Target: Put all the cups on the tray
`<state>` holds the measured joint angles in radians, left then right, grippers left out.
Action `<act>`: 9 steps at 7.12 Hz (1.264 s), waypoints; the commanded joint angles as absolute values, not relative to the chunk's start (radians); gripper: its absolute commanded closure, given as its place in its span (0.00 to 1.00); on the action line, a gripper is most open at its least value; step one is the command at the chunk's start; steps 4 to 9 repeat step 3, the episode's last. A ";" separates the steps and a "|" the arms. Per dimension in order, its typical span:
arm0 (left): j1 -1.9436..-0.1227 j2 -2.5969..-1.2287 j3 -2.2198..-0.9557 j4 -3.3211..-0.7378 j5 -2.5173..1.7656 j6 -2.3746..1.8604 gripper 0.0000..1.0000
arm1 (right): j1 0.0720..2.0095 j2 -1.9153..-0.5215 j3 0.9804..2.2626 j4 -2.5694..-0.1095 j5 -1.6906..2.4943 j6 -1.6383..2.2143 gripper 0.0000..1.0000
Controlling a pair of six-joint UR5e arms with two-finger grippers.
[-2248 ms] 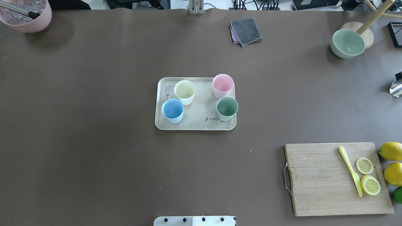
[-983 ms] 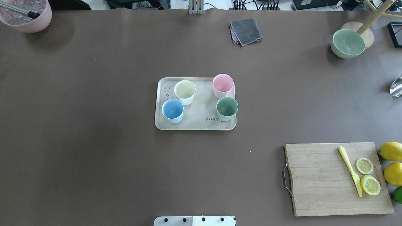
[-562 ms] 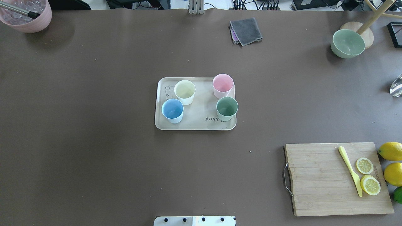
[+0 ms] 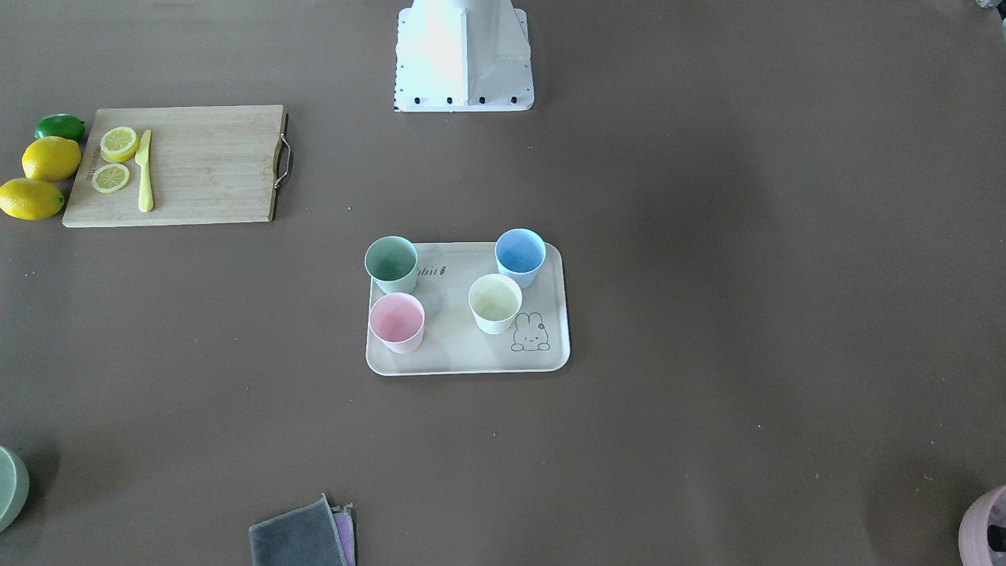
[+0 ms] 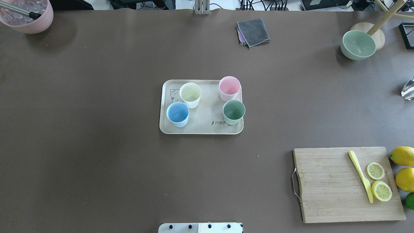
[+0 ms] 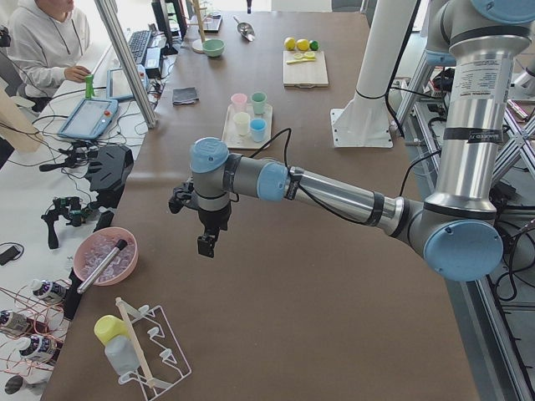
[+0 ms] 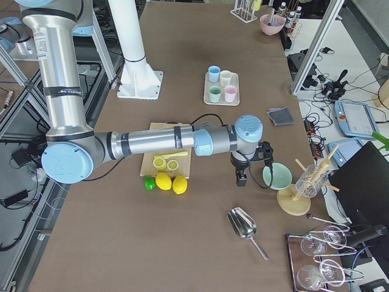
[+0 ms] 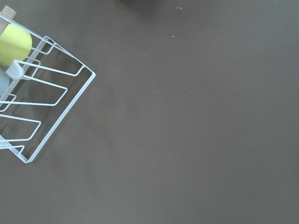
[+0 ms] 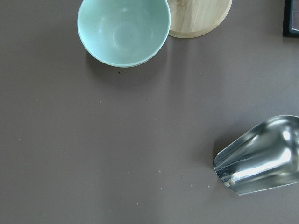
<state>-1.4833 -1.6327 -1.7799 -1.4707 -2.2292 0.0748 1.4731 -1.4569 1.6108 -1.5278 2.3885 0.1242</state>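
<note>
The beige tray (image 5: 207, 128) lies at the table's middle, also in the front view (image 4: 464, 355). All four cups stand upright on it: cream-yellow cup (image 5: 190, 93), light blue cup (image 5: 177, 113), pink cup (image 5: 229, 86), mint green cup (image 5: 234, 111). My left gripper (image 6: 206, 242) hangs over bare table far to the left, away from the tray. My right gripper (image 7: 240, 177) hangs far to the right near the sage-green bowl (image 7: 277, 176). Both show only in the side views; I cannot tell if they are open or shut.
A wooden cutting board (image 5: 336, 187) with a yellow knife and lemon slices lies front right, lemons (image 5: 402, 155) beside it. A grey cloth (image 5: 253, 31) lies at the back. A pink container (image 5: 29, 16) is back left. A metal scoop (image 9: 261, 156) and a wire rack (image 8: 32, 112) are near the grippers.
A dark part of the right arm at the overhead view's right edge has left that view. The cups and tray have not moved.
</note>
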 commanded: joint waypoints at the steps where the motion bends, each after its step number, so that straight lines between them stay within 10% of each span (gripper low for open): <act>1: -1.483 -1.635 -1.738 -1.474 -2.230 0.077 0.02 | 1.471 -1.456 1.608 -1.528 2.390 0.124 0.00; 9: -1.483 -1.644 -1.743 -1.474 -2.232 0.077 0.02 | 1.463 -1.444 1.602 -1.528 2.387 0.124 0.00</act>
